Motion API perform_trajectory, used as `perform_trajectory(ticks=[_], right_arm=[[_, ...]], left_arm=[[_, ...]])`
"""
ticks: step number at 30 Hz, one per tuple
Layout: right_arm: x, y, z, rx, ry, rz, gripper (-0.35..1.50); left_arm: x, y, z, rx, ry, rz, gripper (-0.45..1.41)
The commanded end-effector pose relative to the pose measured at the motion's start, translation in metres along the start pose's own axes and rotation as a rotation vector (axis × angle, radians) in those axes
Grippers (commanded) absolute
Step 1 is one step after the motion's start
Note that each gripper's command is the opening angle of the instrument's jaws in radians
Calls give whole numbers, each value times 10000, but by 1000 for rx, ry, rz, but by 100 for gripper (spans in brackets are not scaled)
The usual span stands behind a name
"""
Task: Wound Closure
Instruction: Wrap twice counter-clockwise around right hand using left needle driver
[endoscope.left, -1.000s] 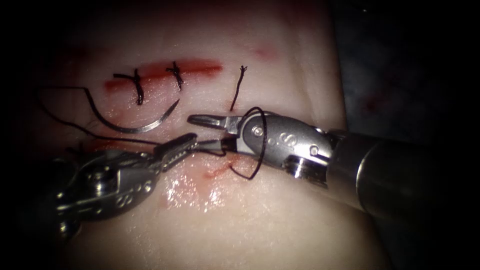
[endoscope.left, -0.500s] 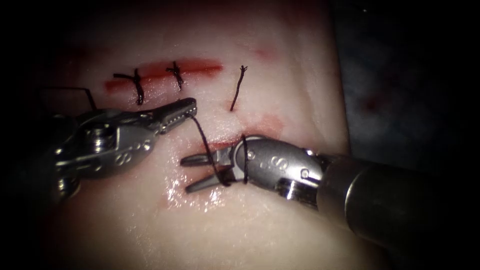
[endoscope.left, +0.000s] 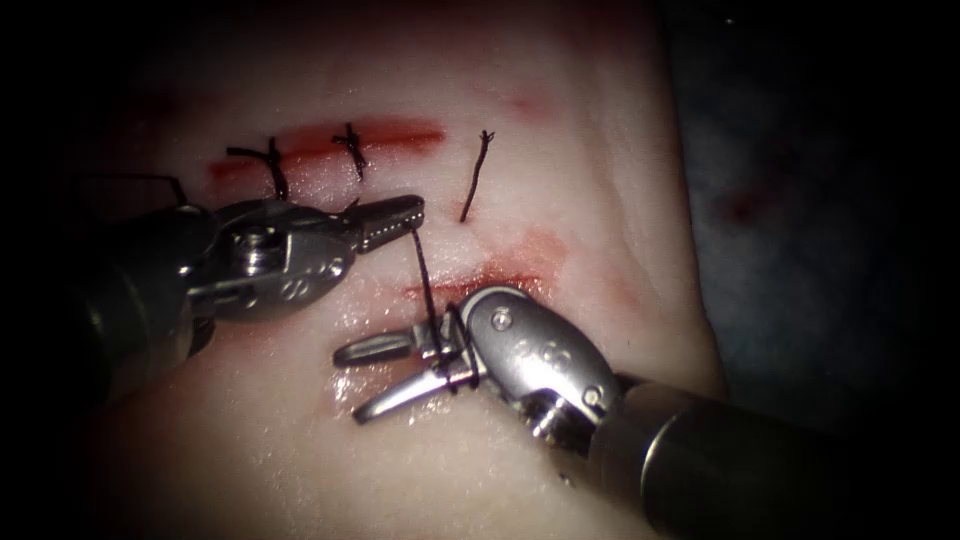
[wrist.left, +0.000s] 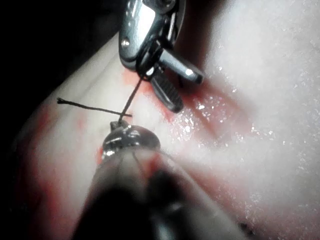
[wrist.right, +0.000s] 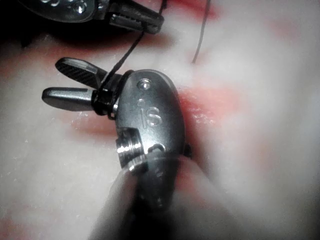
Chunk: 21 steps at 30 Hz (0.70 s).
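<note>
Both tools, left (endoscope.left: 400, 215) and right (endoscope.left: 385, 375), are polished metal with finely ribbed jaw faces. The tissue (endoscope.left: 520, 450) looks pale, soft and wet-glossy, streaked with red fluid (endoscope.left: 500, 275). The dark thread (endoscope.left: 422, 275) appears matt and fibrous.

Right tool (wrist.right: 67, 81): jaws spread apart, nothing between them. Thread (wrist.right: 122, 55) wound around the base of the jaws, running taut from there to the closed tip of the left tool (wrist.right: 145, 22) just beyond. Tissue (wrist.right: 260, 165) beneath, red fluid (wrist.right: 210, 107) beside the tool's body.
</note>
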<state>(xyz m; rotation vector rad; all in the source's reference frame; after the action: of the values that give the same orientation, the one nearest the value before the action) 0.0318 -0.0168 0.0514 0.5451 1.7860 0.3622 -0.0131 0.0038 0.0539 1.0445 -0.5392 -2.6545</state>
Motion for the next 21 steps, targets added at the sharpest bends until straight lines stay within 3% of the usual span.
perform_trajectory(ticks=[1,5,11,21], right_arm=[[-4,1,5,-10,46,8,39],[2,5,-7,-108,148,18,37],[5,16,-31,-244,229,10,29],[12,30,-47,-470,194,-51,22]], left_arm=[[-4,1,10,1,0,-5,-45],[-16,16,17,-10,1,-18,-45],[-18,42,23,-12,5,-37,-45],[1,58,23,-3,10,-95,-45]])
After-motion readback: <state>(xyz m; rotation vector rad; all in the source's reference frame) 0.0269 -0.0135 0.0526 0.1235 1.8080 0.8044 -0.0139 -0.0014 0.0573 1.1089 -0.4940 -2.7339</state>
